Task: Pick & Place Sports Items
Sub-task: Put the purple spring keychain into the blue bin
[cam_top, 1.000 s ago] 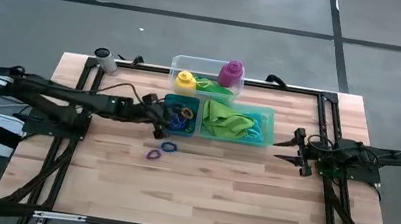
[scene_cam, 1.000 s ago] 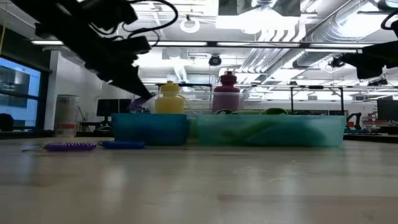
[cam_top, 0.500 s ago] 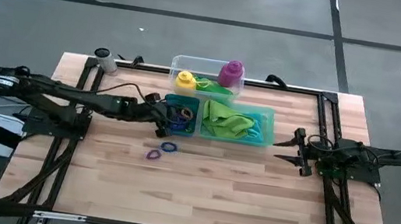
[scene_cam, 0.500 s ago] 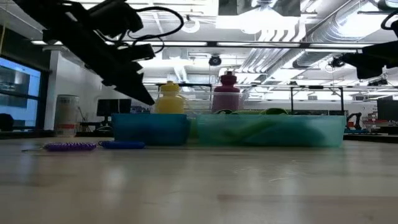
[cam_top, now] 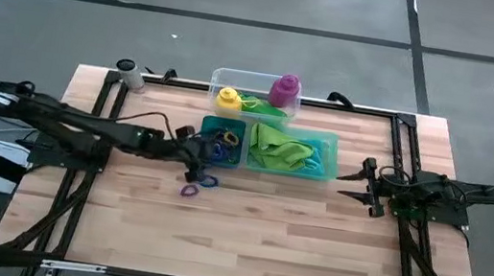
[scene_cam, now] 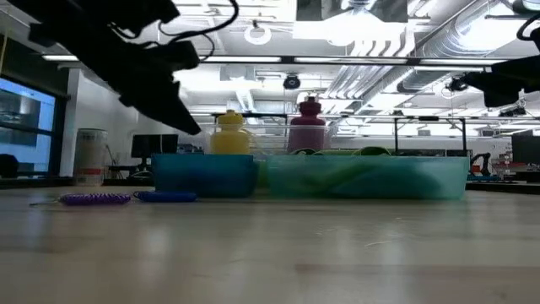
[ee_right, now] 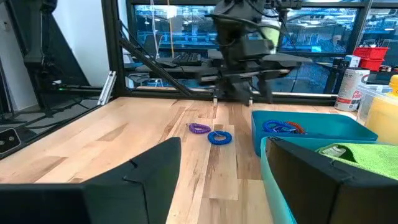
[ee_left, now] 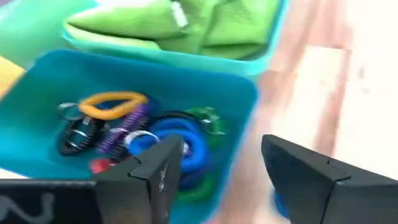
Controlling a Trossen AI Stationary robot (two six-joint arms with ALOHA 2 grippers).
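Two teal trays side by side hold several small coloured rings (ee_left: 146,140) in the left one and lime-green cloths (cam_top: 282,147) in the right one. Behind them, a clear tub (cam_top: 256,89) holds a yellow bottle (cam_top: 227,99) and a purple bottle (cam_top: 284,90). A purple ring (cam_top: 188,189) and a blue ring (cam_top: 208,181) lie on the table in front of the trays. My left gripper (cam_top: 195,156) hangs open over the near left corner of the ring tray and holds nothing. My right gripper (cam_top: 358,185) waits open, right of the trays.
A white can (cam_top: 128,70) stands at the table's far left corner. Black frame rails (cam_top: 102,98) run along the table's sides. Bare wood (cam_top: 262,237) stretches from the trays to the near edge.
My left gripper has opened and swung from over the ring tray a little toward the table's near edge. My right arm has kept still.
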